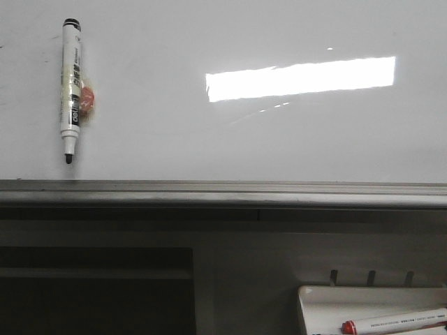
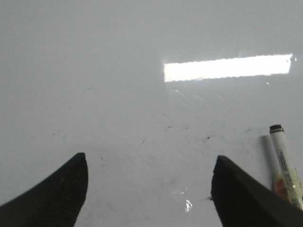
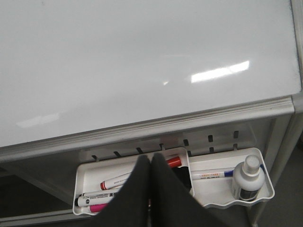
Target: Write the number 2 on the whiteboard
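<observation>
The whiteboard (image 1: 209,139) fills the front view, glossy white with a bright rectangular reflection and a grey ledge (image 1: 223,192) below it. No number 2 shows on it, only faint dark smudges in the left wrist view. A black-tipped white marker (image 1: 72,91) hangs tip down at the board's left on an orange holder (image 1: 88,102). My left gripper (image 2: 150,158) is open and empty, facing the whiteboard (image 2: 118,71), with the marker (image 2: 285,165) just outside its right finger. My right gripper (image 3: 151,158) is shut and empty, over a marker tray below the whiteboard (image 3: 118,56).
A white tray (image 3: 84,175) under the ledge (image 3: 156,124) holds a red-capped marker (image 3: 120,179), a black one and a pink one. A second tray (image 3: 265,191) holds a blue-ended marker (image 3: 213,174) and a spray bottle (image 3: 246,178). The front view shows a tray (image 1: 314,301) with a red-capped marker (image 1: 394,321).
</observation>
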Tool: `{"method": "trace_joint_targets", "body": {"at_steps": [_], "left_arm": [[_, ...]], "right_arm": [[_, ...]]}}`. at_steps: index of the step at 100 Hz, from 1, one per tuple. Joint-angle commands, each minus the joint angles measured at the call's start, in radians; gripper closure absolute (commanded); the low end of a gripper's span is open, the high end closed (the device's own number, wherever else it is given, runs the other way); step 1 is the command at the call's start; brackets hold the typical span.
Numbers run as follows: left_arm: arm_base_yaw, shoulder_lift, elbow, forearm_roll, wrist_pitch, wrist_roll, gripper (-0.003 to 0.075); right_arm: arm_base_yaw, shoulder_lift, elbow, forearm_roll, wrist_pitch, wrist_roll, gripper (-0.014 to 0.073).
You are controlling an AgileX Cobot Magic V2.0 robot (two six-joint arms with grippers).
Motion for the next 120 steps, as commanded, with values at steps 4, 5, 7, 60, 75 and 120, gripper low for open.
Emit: {"method": "trace_joint_targets", "body": {"at_steps": [4,5,7,60,75,120], "left_arm": [[-0.04,0.066,-0.024,-0.07,-0.088,0.005,0.0252],[-0.043,0.071,-0.024,-0.076,-0.086,0.005,0.0255],[-0.053,0.084,-0.024,-0.087,-0.081,0.005,0.0261],[-0.585,0.469,-0.024,-0.094,-0.412,0.012,0.0283],[-0.657,0.603,-0.024,-0.11,-0.513,0.012,0.0303],[-0.718,0.915,-0.053,-0.3,-0.668,0.012,0.0303]], "right_arm": [[0.015,0.022,-0.023,-0.01,-0.073,-0.072,0.0643],[0.016,0.022,-0.02,-0.01,-0.074,-0.077,0.0643],[0.018,0.022,-0.018,-0.01,-0.074,-0.087,0.0643],[0.017,0.027,-0.016,0.001,-0.085,-0.091,0.0643],[0.017,0.027,-0.016,0.005,-0.085,-0.091,0.0643],[0.017,0.027,-0.016,0.005,-0.131,-0.091,0.0643]]}}
